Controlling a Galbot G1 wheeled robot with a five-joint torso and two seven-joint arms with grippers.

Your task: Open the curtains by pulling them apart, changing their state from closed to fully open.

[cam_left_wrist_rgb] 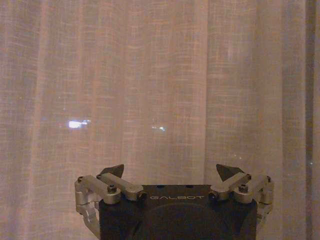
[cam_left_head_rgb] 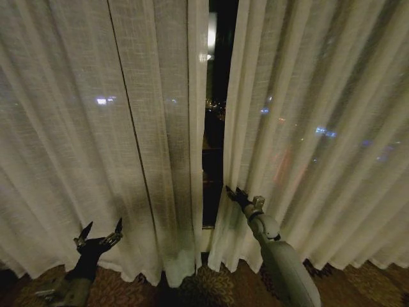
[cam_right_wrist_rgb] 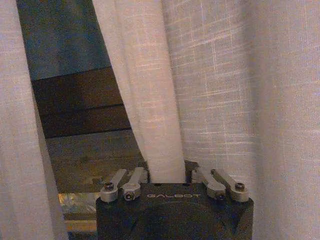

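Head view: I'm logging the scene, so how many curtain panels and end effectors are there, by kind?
Sheer off-white pleated fabric curtain panels: 2, the left panel and the right panel
End effectors: 2, the left end effector and the right end effector
Total: 4

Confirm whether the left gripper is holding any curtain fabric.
No: the left gripper is open before the left curtain panel, nothing between its fingers.

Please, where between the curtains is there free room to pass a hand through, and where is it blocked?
A narrow dark gap lies between the left curtain and the right curtain. Low down it is crowded: the right hand is shut on the right curtain's inner edge. The left hand, open, faces unbroken fabric, with no opening there.
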